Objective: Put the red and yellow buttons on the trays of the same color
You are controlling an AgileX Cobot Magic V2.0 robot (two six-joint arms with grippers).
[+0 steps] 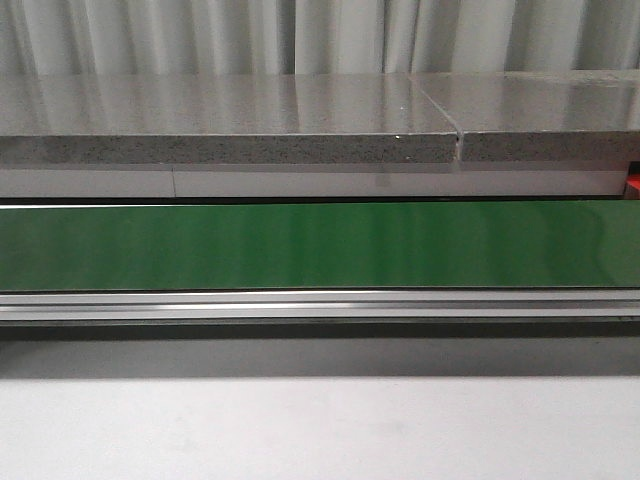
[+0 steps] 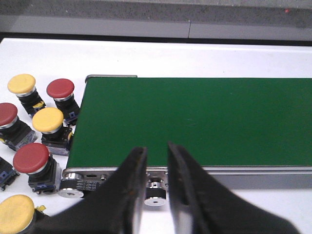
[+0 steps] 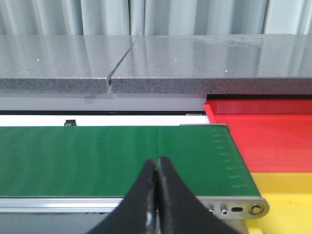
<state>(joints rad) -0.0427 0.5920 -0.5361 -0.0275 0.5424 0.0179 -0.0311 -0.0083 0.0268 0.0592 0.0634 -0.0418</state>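
In the left wrist view, several push buttons stand on the white table beside the end of the green conveyor belt (image 2: 195, 122): red buttons (image 2: 60, 88) (image 2: 31, 158) (image 2: 7, 114) and yellow buttons (image 2: 22, 84) (image 2: 48, 120) (image 2: 15, 213). My left gripper (image 2: 157, 152) hovers over the belt's near edge, open, with nothing between its fingers. In the right wrist view, my right gripper (image 3: 156, 163) is shut and empty above the belt's other end (image 3: 112, 156). Beyond that end lie the red tray (image 3: 263, 136) and the yellow tray (image 3: 287, 195). Neither gripper shows in the front view.
The front view shows only the green belt (image 1: 320, 245), its metal rail (image 1: 320, 305), a grey stone ledge (image 1: 230, 120) behind and pale table in front. A sliver of red (image 1: 633, 183) peeks at the right edge.
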